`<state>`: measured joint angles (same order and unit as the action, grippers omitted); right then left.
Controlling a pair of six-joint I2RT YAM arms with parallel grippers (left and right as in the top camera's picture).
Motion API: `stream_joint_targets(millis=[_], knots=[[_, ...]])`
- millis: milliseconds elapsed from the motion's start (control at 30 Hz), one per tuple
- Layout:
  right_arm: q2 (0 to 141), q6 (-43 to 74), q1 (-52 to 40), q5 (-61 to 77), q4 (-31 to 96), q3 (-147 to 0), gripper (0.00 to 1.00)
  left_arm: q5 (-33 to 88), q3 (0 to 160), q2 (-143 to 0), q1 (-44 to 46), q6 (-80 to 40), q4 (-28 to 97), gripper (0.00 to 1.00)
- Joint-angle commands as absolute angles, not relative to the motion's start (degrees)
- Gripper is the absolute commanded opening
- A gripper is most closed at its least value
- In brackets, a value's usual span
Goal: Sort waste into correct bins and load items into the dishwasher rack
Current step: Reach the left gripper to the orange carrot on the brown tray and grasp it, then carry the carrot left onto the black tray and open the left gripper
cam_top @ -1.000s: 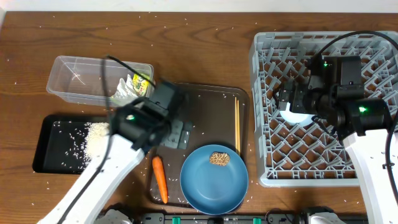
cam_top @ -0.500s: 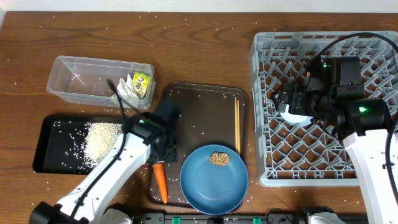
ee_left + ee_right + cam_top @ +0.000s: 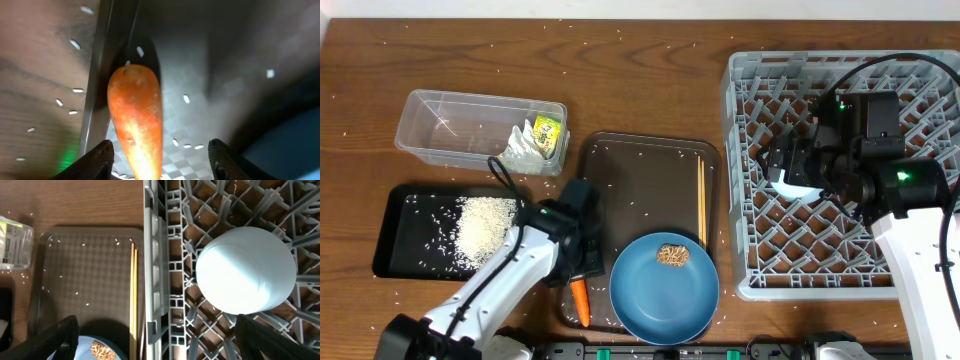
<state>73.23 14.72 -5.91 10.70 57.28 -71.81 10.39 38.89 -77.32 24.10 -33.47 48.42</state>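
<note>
The carrot [image 3: 135, 115] lay on the brown tray [image 3: 650, 170], tight along its left rim. Its long axis ran front to back of the table [image 3: 620, 80], blunt end toward the far side. The blue plate [image 3: 665, 295] crowded its right, and rice-flecked wood lay past the rim on its left. The left gripper [image 3: 161, 155] hung low over it, reaching in from the near edge, fingers spread wide on either side and gripping nothing. The right gripper [image 3: 162, 340] hovered wide open and empty above the upturned white bowl [image 3: 245, 270] in the grey rack [image 3: 165, 255].
</note>
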Motion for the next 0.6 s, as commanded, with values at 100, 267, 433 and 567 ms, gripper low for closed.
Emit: stream_joint_targets(millis=[100, 267, 433, 567], knots=[[72.5, 15.4, -5.7, 11.0, 57.6, -71.6, 0.91, 11.2, 34.1, -77.5, 23.8, -35.9, 44.9, 0.55], [72.5, 15.4, -5.7, 11.0, 57.6, -71.6, 0.9, 10.9, 35.1, -77.5, 23.8, -35.9, 44.7, 0.36], [72.5, 15.4, -5.7, 11.0, 57.7, -71.6, 0.88, 11.0, 38.3, -76.9, 22.3, -35.9, 46.0, 0.3], [72.5, 15.4, -5.7, 11.0, 57.6, -71.6, 0.88, 10.9, 40.9, -74.9, 18.8, -35.9, 48.7, 0.25]])
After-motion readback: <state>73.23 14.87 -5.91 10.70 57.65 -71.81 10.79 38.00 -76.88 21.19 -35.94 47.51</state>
